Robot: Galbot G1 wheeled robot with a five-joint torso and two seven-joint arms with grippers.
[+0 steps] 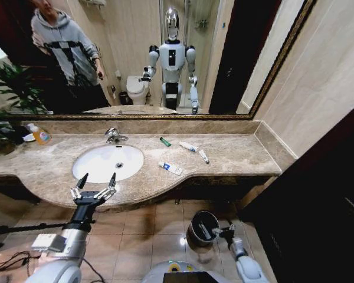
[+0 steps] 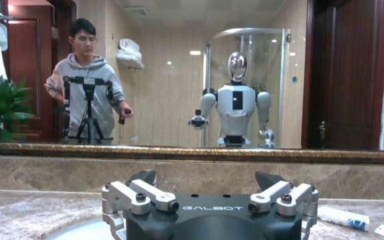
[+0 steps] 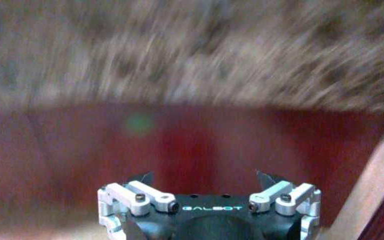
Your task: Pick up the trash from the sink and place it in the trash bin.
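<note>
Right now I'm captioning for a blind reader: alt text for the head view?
The left gripper hovers open at the front edge of the white oval sink; small white tubes lie on the beige marble counter, and the right gripper is beside the dark round trash bin.

The sink [image 1: 91, 168] is a white oval basin sunk into a beige-brown marble counter, with a chrome faucet [image 1: 113, 135] behind it. On the marble to its right lie four small pieces of trash: a white-and-blue tube [image 1: 170, 168] flat, nearest the basin; a tiny green tube [image 1: 165, 141] near the back wall; a white tube [image 1: 188, 147]; and a white wrapper [image 1: 204, 157] just beside it. Below the counter, on the tiled floor, the trash bin [image 1: 196, 237] stands upright, round and dark with a shiny metal rim.
</note>
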